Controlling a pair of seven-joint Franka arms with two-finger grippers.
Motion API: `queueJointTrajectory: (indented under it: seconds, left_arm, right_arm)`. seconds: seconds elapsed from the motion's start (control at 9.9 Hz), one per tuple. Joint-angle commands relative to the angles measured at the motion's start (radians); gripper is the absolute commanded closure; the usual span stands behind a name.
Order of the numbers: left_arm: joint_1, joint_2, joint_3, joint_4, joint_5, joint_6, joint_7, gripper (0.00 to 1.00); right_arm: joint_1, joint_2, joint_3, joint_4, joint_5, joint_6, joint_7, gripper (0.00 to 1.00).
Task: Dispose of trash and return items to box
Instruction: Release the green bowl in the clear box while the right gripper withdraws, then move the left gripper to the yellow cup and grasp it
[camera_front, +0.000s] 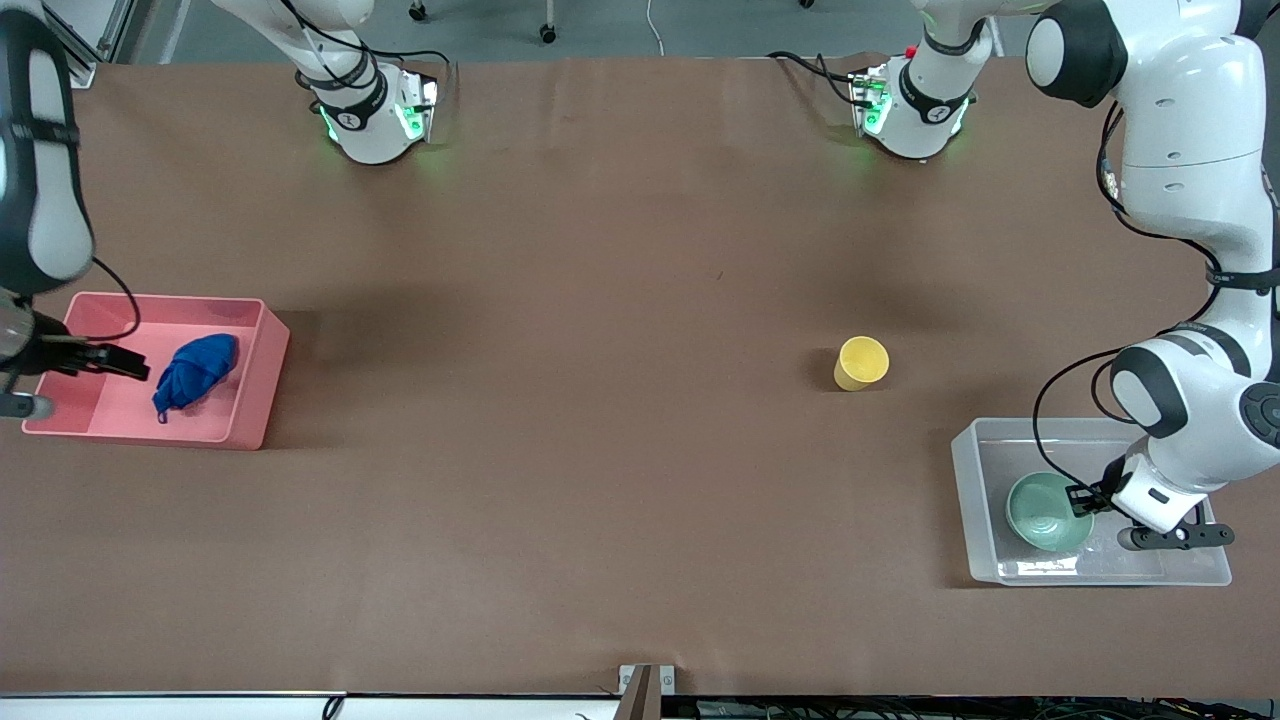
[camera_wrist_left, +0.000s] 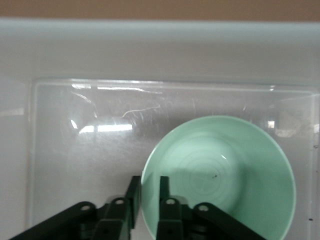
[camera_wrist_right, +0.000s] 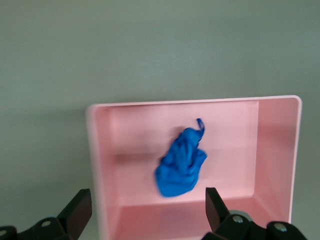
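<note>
My left gripper (camera_front: 1078, 497) is down inside the clear box (camera_front: 1200, 575) at the lower right of the front view, its fingers (camera_wrist_left: 132, 192) opening at the rim of the pale green bowl (camera_front: 1045, 512), one finger outside the wall and one inside. The bowl sits on the box's floor. My right gripper (camera_front: 128, 362) hangs over the pink bin (camera_front: 250, 420) at the left edge of the front view, fingers (camera_wrist_right: 79, 210) spread wide and holding nothing. The blue trash (camera_front: 195, 370) lies in the bin, apart from my fingers. The yellow cup (camera_front: 861, 363) stands alone on the brown table (camera_front: 600, 480), right of centre in the front view, above the box in that view.
</note>
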Motion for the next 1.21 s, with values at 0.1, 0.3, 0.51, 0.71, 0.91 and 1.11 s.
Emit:
queueJointTrajectory:
  seconds: [0.1, 0.3, 0.51, 0.71, 0.91, 1.11]
  left_arm:
    - [-0.026, -0.228, -0.007, -0.07, 0.004, -0.218, 0.005, 0.0]
    - [-0.035, -0.411, -0.117, -0.2, 0.098, -0.334, -0.116, 0.0]
    - [-0.032, -0.543, -0.277, -0.412, 0.191, -0.322, -0.254, 0.0]
    - [-0.034, -0.576, -0.363, -0.602, 0.192, -0.217, -0.268, 0.0]
    - [-0.037, -0.538, -0.395, -0.713, 0.193, -0.062, -0.268, 0.0]
    - [-0.038, -0.484, -0.415, -0.744, 0.193, -0.009, -0.268, 0.0]
  right_arm:
    - [0.146, -0.142, -0.002, 0.046, -0.005, -0.132, 0.245, 0.0]
    - [0.141, -0.178, -0.004, 0.18, 0.031, -0.322, 0.237, 0.0]
    - [0.091, -0.172, -0.011, 0.289, 0.084, -0.45, 0.152, 0.0]
    - [0.081, -0.175, -0.011, 0.289, 0.081, -0.453, 0.127, 0.0]
    - [0.084, -0.173, -0.008, 0.342, 0.065, -0.472, 0.127, 0.0]
    - [0.095, -0.167, -0.005, 0.384, 0.013, -0.521, 0.022, 0.0]
